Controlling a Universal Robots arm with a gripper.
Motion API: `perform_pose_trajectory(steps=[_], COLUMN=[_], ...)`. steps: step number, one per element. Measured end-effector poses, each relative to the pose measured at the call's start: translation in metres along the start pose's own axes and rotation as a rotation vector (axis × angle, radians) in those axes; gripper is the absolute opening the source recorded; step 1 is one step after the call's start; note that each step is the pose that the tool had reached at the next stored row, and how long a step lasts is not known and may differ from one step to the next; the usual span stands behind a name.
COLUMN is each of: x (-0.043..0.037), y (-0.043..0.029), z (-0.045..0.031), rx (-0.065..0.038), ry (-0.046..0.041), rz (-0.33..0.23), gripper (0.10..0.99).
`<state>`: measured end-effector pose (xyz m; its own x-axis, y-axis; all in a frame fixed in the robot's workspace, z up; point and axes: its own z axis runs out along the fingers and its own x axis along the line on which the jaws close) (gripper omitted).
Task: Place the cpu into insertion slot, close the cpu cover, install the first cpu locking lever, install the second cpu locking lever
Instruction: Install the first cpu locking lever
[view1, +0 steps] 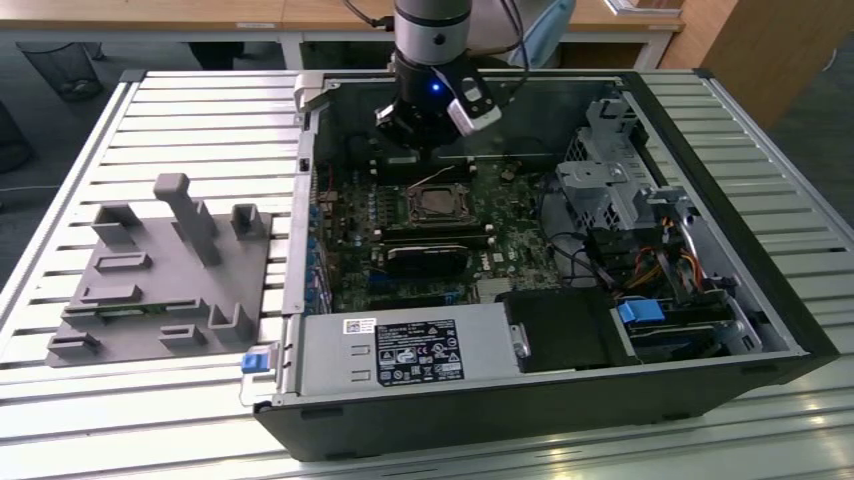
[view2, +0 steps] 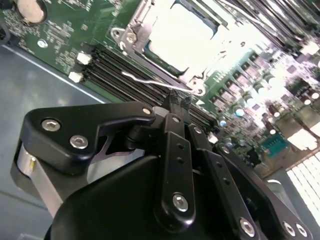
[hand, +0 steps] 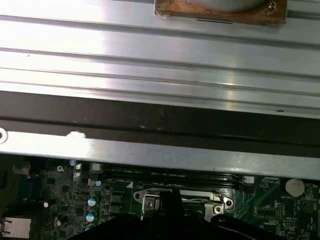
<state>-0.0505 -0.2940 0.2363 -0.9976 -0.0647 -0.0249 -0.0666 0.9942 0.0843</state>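
Presently: gripper (view2: 176, 102) at a cpu locking lever (view2: 150, 81).
Fingers pinched together on the wire lever beside the cpu cover (view2: 150, 30).

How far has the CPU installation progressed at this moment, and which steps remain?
Done: the cpu lies in the insertion slot, and the cpu cover looks lowered around it. In hand: the gripper sits right at a wire locking lever, which stands raised and unlatched in the second wrist view. Left: the levers appear not yet locked; I cannot tell the state of the other one.
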Motion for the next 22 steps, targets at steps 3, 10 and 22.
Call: perform_pose_trajectory(steps=[3,10,22], x=[-0.0021,-0.0087,-0.0165], y=[-0.0002,0.0003,0.0024], z=[0.0024,0.0070,0.0147], rx=[0.000,-0.001,-0.001], ry=[0.0018,0.0034,0.0028], rz=[-0.021,-0.039,-0.032], gripper=[0.122,0.122,0.122])
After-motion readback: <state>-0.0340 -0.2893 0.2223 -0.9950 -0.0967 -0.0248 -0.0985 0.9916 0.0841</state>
